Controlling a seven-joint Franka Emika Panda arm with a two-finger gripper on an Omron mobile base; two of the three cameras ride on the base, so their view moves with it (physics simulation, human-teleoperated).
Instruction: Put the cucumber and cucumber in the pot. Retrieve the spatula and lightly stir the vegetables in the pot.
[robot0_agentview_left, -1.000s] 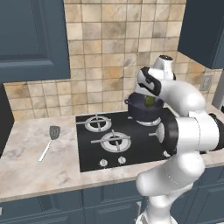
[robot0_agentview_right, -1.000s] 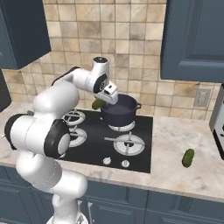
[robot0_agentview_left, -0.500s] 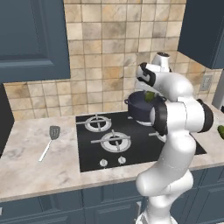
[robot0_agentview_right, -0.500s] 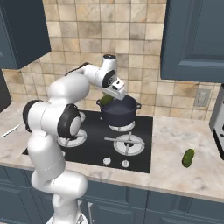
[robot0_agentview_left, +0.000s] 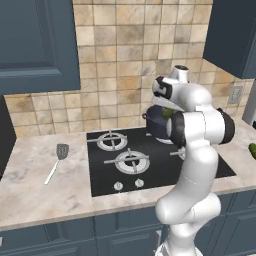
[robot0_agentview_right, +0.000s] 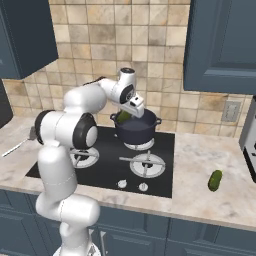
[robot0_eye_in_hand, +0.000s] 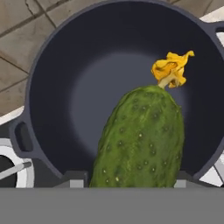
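Cucumber first: I have one stubby dark-green, bumpy cucumber with a yellow withered flower at its tip (robot0_eye_in_hand: 142, 140) clenched between the jaws of my two-finger gripper (robot0_agentview_right: 131, 111), and in the hand view it hangs right over the open mouth of the round, deep, dark navy-blue pot (robot0_eye_in_hand: 83, 87), its flower end pointing down into the bare dark interior. From the right base view that cucumber (robot0_agentview_right: 123, 116) sits tilted just above the pot's (robot0_agentview_right: 137, 131) rim, on the pot's left side. The pot stands on a rear burner of the black glass cooktop (robot0_agentview_right: 100, 167).

The second short dark-green cucumber (robot0_agentview_right: 215, 180) lies on the beige marble counter (robot0_agentview_right: 200, 195), well apart from the pot, past the edge of the cooktop on the far side from my arm's base. The slim spatula with a grey slotted head and pale silver handle (robot0_agentview_left: 56, 161) lies flat on the counter beyond the opposite edge of the cooktop, also well away from the pot (robot0_agentview_left: 157, 122).
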